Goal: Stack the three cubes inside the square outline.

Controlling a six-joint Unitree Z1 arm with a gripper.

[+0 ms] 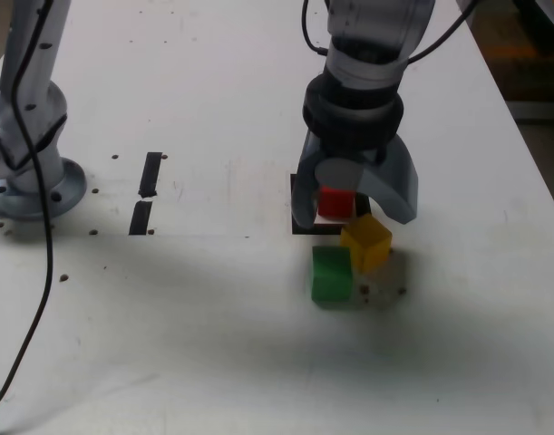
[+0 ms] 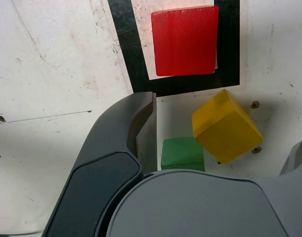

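The hand is hovering wide open above the bench, holding nothing. The red cube is sitting inside the square outline; the yellow cube and green cube are lying just outside, toward the bench's near edge. Stacking is apparently just starting, next calling for gripping yellow squarely, then lifting it over red.
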